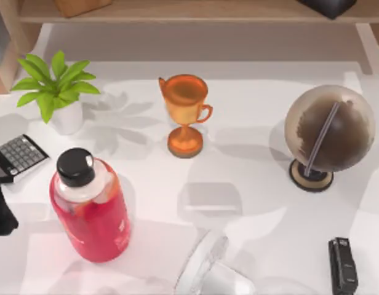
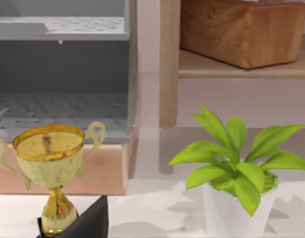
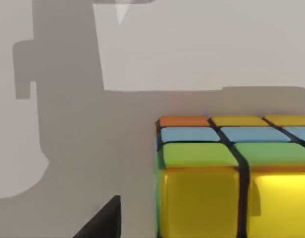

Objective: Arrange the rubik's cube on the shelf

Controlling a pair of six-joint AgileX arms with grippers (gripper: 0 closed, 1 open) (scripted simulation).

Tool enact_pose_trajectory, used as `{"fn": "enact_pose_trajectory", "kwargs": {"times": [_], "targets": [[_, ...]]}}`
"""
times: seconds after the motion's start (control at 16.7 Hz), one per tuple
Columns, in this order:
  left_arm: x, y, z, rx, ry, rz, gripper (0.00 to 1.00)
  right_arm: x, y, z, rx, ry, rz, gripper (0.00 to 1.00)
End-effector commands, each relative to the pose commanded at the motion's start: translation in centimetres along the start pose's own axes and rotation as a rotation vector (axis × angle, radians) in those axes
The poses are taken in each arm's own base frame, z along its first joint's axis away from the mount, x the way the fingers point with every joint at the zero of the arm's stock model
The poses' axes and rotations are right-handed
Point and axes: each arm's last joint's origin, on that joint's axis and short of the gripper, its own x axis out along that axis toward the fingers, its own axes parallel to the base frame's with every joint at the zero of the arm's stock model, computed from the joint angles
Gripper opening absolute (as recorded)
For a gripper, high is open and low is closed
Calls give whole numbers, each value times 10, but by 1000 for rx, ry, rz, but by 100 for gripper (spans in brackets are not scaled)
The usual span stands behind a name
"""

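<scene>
The white table (image 1: 251,184) takes up most of the top view. Along the upper edge of that frame runs the light-wood shelf (image 1: 195,11), with a wooden block (image 1: 82,5) at its upper left and a dark object (image 1: 328,6) at its upper right. In the left wrist view the shelf's upright (image 2: 169,64) stands at centre, with the wooden block (image 2: 241,29) on the plank in the upper right.

A brown globe (image 1: 328,130) on a dark round base stands at the right of the top view. A red bottle (image 1: 91,209) with a black cap stands at the lower left. An orange trophy (image 1: 185,114) is upright at upper centre, well apart from both; the left wrist view shows another trophy, a golden cup (image 2: 49,163), at the lower left. A potted plant (image 1: 57,92) in a white pot sits at the upper left, and is at the lower right of the left wrist view (image 2: 236,168). A calculator (image 1: 18,157) lies at the left edge, and a black stapler (image 1: 343,265) lies at the lower right.

The rubik's cube (image 3: 236,173) is at the lower right of the right wrist view, resting on the pale table surface, with yellow, green, blue and orange squares visible.

The left arm (image 1: 2,209) is a dark shape at the left edge of the top view. A dark tip of the left tool (image 2: 88,220) and a dark tip of the right tool (image 3: 103,220) each poke in at the bottom of their wrist views; it cannot be told how far either is open, nor whether either holds anything.
</scene>
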Motion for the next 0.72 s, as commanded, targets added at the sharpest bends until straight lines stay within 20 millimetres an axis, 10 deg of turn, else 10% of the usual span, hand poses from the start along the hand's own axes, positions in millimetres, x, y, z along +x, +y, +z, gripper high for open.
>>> {"fn": "enact_pose_trajectory", "kwargs": {"times": [0.6,0.72], "targets": [[0,0,0,0,0,0,100,0,0,0,0,0,0,2],[0,0,0,0,0,0,100,0,0,0,0,0,0,0]]}}
